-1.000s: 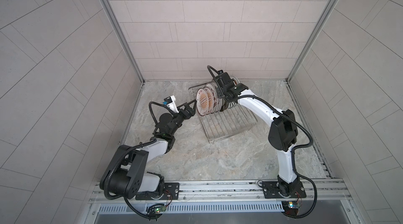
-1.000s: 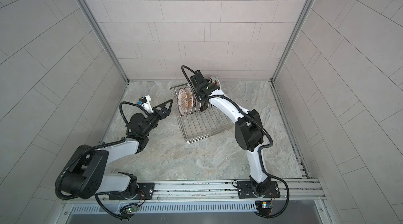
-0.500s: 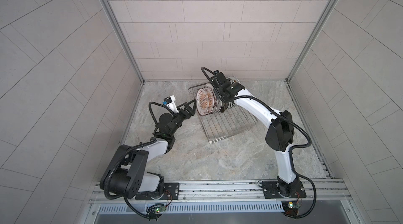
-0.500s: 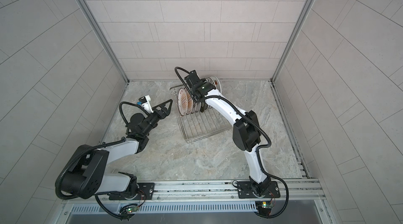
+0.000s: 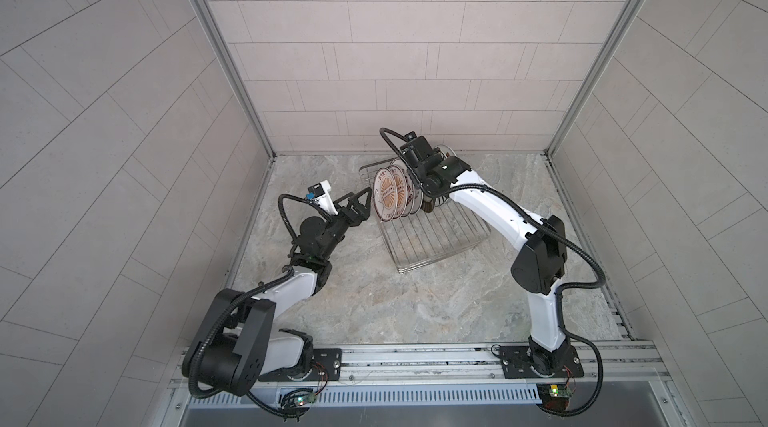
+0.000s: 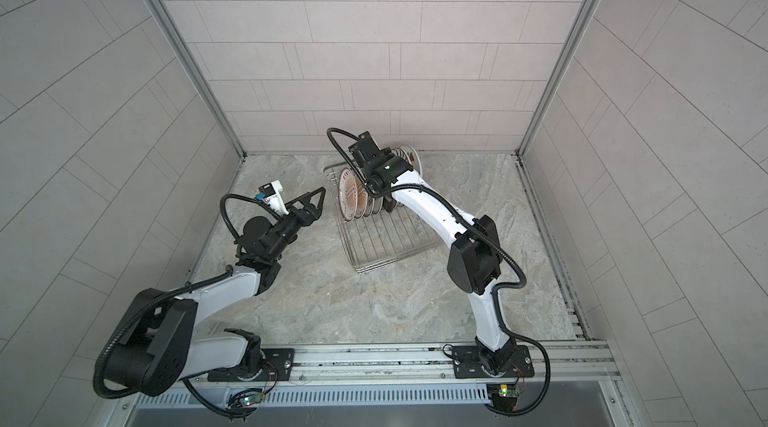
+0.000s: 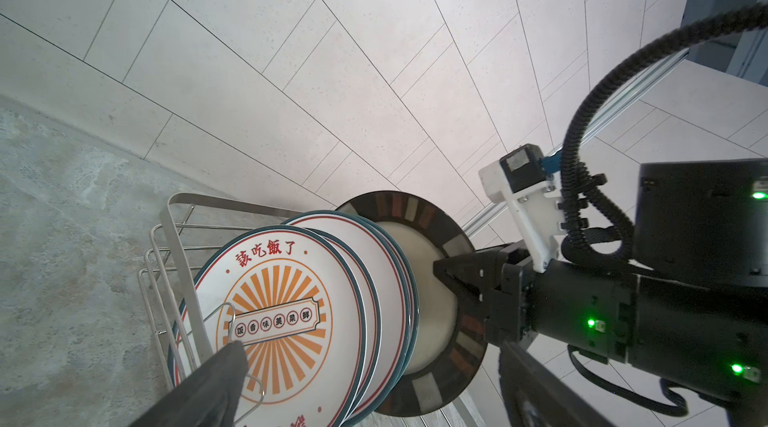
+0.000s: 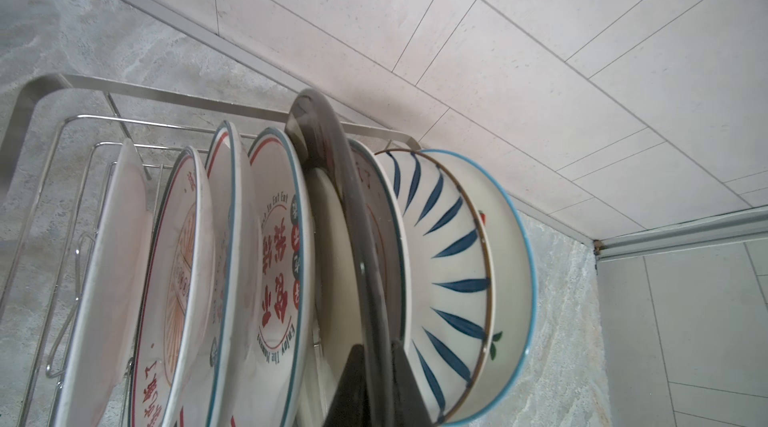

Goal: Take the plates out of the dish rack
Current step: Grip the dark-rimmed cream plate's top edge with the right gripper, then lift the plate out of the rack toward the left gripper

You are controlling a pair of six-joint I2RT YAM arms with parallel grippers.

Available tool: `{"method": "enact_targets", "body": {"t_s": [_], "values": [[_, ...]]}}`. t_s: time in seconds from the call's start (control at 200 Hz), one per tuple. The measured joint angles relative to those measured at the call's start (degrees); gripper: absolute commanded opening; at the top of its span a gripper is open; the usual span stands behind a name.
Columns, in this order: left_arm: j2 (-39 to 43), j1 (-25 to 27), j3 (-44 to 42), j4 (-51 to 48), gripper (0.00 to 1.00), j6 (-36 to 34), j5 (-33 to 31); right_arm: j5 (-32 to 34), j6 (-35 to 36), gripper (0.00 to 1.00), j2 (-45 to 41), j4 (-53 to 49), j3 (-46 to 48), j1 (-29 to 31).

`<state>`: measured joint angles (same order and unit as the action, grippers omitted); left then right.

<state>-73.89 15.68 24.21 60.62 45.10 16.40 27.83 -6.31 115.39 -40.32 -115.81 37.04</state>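
- Pinching a plate edge: the right gripper (image 8: 380, 379) has one finger on each face of the brown-rimmed plate (image 7: 432, 321), pressed onto its dark rim.
- Location: the brown-rimmed plate stands on edge in the dish rack (image 5: 440, 238), mid-row among the other plates (image 5: 390, 192). The rack sits on the marbled tabletop (image 5: 374, 300), near the back wall.
- Neighbours, right wrist view: a red-lettered plate (image 8: 278, 262) stands just beside one face. On the other side another plate stands close, then the blue-striped plate (image 8: 440, 279).
- The lower edge of the held plate is hidden, so I cannot tell whether it sits between the prongs or is already raised.
- Left gripper (image 5: 368, 204): fingers spread wide, holding nothing. It hovers just beside the rack's end, facing the sunburst plate (image 7: 282, 304). I cannot tell whether a fingertip touches the rack wire.
- Judgement, step in hand: drawing out a first plate. No plate lies outside the rack in either top view, so the unloading looks near its start.
- Judgement, next move: lift the plate in its own plane, straight up out of the row, before any swing sideways.
- Risk: the spacing is tight, so a tilt could drag or tip a neighbour, and a glazed rim held at one spot may pivot.
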Motion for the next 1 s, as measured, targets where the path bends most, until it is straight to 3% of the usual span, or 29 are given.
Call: {"method": "enact_targets", "body": {"t_s": [0.44,0.565,0.751,1.001], "values": [[3.67,0.02,-0.79,-2.27,1.0,-0.17,-0.28,3.5,1.18,0.01,-10.05,1.7,4.48,0.72],[5.73,1.03,-1.2,-4.68,1.0,-2.05,-2.62,3.48,1.31,0.0,-15.82,3.56,10.25,1.29],[14.03,6.93,-0.94,-16.76,1.0,-9.57,-10.51,3.06,1.36,0.0,-26.36,7.06,20.83,1.42],[20.79,9.46,-0.9,-24.41,1.0,-13.05,-13.03,-2.25,-0.5,0.0,-39.87,10.49,33.44,-0.81]]}}
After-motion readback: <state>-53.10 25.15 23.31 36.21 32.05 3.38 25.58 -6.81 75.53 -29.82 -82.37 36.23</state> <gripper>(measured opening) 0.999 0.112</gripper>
